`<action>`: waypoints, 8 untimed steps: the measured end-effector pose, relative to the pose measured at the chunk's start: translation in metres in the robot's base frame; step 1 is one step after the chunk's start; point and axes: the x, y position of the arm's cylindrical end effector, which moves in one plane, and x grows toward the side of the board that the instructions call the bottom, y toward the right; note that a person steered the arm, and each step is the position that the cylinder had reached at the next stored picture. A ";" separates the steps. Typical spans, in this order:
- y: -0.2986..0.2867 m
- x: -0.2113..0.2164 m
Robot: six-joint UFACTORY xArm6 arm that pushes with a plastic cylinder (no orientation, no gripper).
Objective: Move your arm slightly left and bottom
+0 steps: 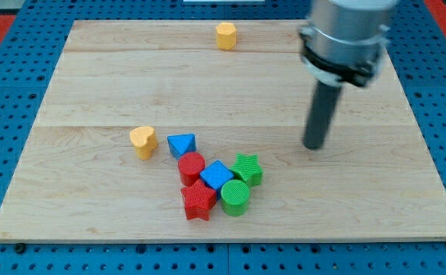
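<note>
One dark rod, no pincer; my tip rests on the wooden table, right of the green star block.

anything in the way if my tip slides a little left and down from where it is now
Nothing visible for a slight move. My tip rests on bare board, apart from the cluster; the green star is the nearest block in that direction, further to the lower left.

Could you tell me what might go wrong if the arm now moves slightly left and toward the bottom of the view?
My tip stands apart, to the view's right of the cluster. A move too long could nudge the green star, the nearest block. That star touches the blue cube and green cylinder, so a push would likely shift the packed cluster.
</note>
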 end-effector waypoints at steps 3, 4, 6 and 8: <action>0.008 0.035; 0.012 0.022; 0.012 0.022; 0.009 0.022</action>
